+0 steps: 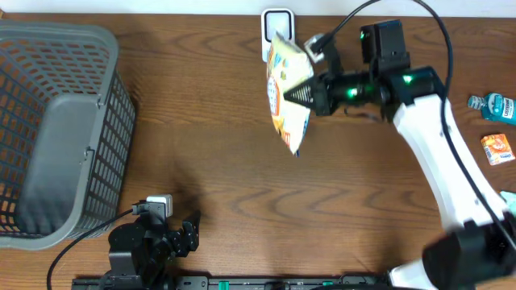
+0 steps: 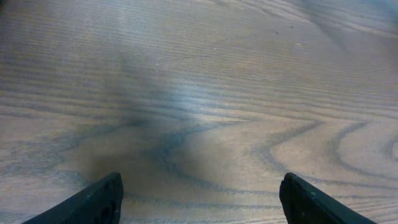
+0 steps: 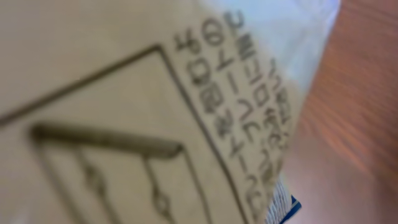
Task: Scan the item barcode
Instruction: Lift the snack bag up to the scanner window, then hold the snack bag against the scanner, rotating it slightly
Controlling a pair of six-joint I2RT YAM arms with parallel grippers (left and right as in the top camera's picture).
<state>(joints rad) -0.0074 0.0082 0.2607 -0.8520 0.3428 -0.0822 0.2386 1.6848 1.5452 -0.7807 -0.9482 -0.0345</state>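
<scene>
Presenting snack bag (image 1: 287, 101) to scanner (image 1: 276, 19) w/ R gripper (image 1: 310, 93), fingers clamped on bag, mid-air close by scanner. L gripper (image 2: 199, 200) fingers apart, empty. Next: prob. needs barcode side turned toward scanner face.

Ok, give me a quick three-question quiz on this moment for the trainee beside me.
1. True or false: the left end effector holds the yellow-and-white printed snack bag.
2. Multiple choice: the grey plastic mesh basket sits (A) on the robot's left side of the wooden table, (B) on its right side, (C) under the bag.
3. Fill in: the right end effector is ___ on the bag, which overlaps the white rounded-rectangle device in the overhead view.

Key: 1 false, it is open and empty; 2 A; 3 shut.
</scene>
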